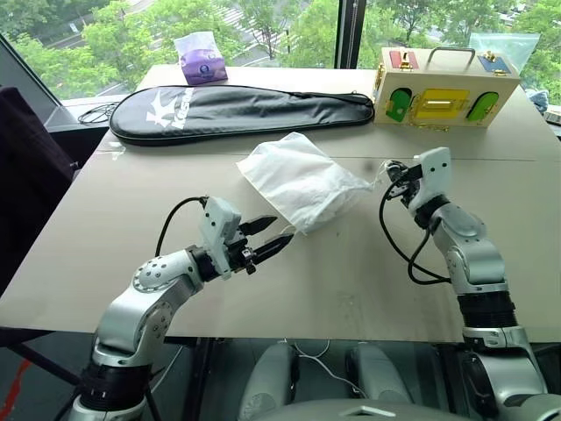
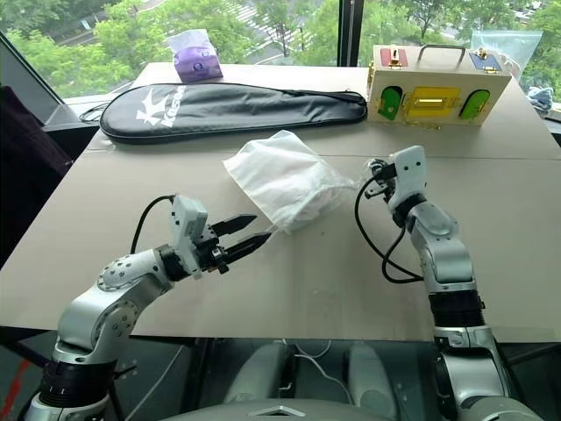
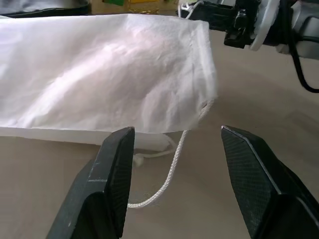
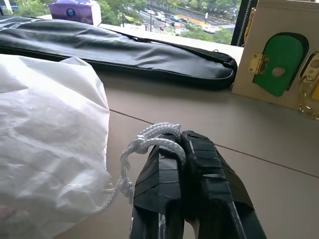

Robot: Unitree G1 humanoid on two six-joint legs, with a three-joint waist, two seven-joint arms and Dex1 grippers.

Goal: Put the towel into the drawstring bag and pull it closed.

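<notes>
The white crinkly drawstring bag [image 1: 298,180] lies bulging in the middle of the table, its mouth toward my right arm. The towel is hidden from view. My right gripper [image 1: 392,171] is at the bag's mouth corner, shut on a loop of white cord [image 4: 154,137] that wraps over its fingertips. My left gripper [image 1: 279,235] hovers low just in front of the bag's near corner, open and empty. In the left wrist view its two fingers [image 3: 117,169] frame the bag's hem, and a loose cord [image 3: 167,181] trails on the table between them.
A long black racket case [image 1: 237,110] lies across the table behind the bag. A purple packet [image 1: 202,60] sits at the far edge. A wooden latch box [image 1: 445,88] stands at the back right. A dark chair [image 1: 26,175] is off the table's left side.
</notes>
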